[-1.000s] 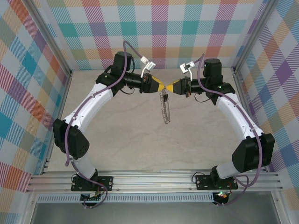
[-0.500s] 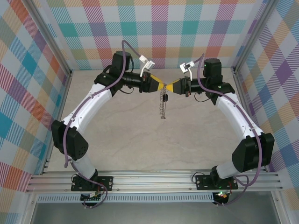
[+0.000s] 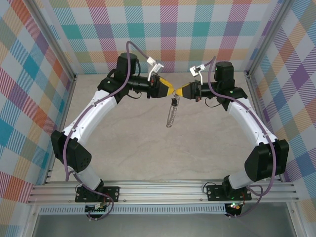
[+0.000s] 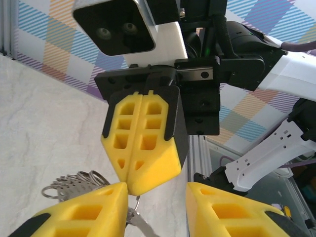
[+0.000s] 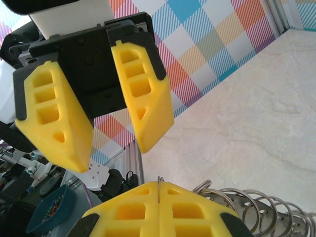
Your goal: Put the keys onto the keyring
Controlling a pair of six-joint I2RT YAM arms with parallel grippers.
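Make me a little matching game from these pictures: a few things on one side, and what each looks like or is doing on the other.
Things:
1. left jaws
2. right jaws
3. keyring
4. walls

States:
A. dangling in the air
B. colourful checks
C. open
D. shut

Pairs: 1-C, 2-D, 3-A, 4-B.
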